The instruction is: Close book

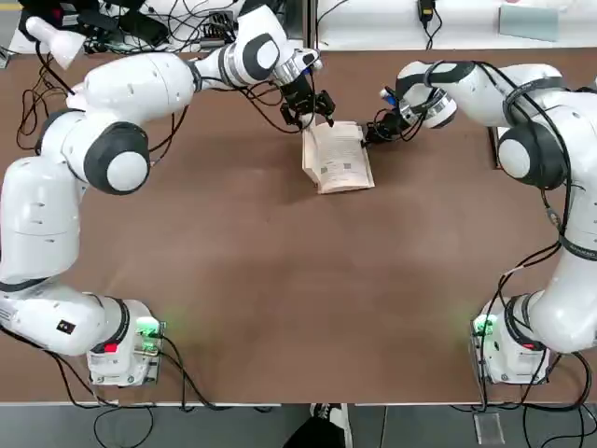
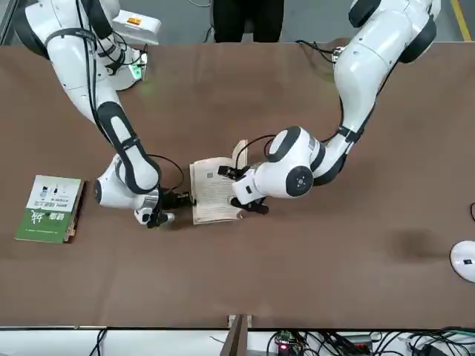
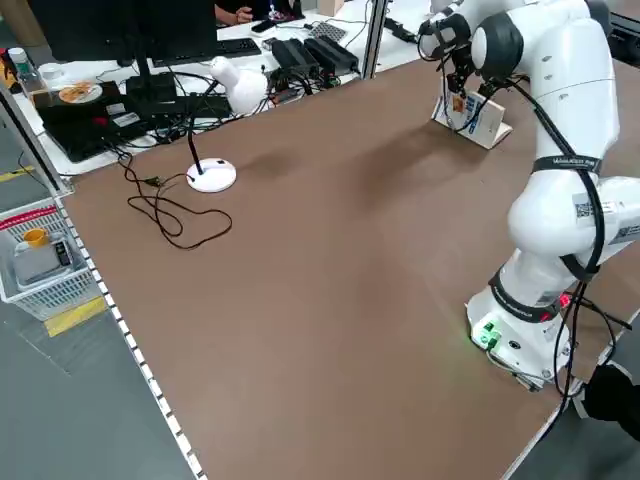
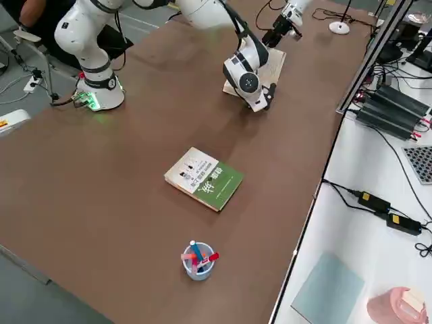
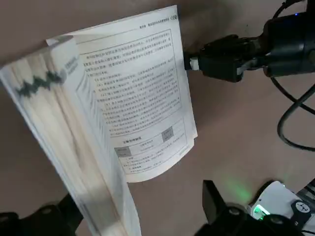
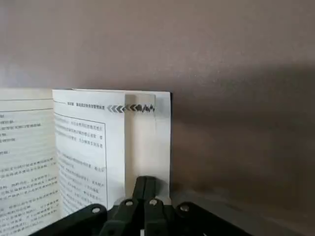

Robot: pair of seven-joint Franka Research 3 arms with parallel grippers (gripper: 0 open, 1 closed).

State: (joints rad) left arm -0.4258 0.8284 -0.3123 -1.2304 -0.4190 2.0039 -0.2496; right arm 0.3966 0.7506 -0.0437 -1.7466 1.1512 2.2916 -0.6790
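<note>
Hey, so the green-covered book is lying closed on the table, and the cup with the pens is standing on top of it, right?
Not quite: the cup isn't on top of the book. The right side view shows it standing on the table, apart from the green-covered book. The rest is right: that book lies closed on the table, and the cup has pens in it.

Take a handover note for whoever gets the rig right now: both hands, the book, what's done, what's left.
Left hand: open, at the book's raised left part, fingers apart.
Right hand: shut, at the edge of the book's right side.
Book: open on the table, between the two arms, left part tilted up.
Green book: closed, off to the robot's right; not part of this.
Done: both hands at the book.
Left: fold it shut.
</note>
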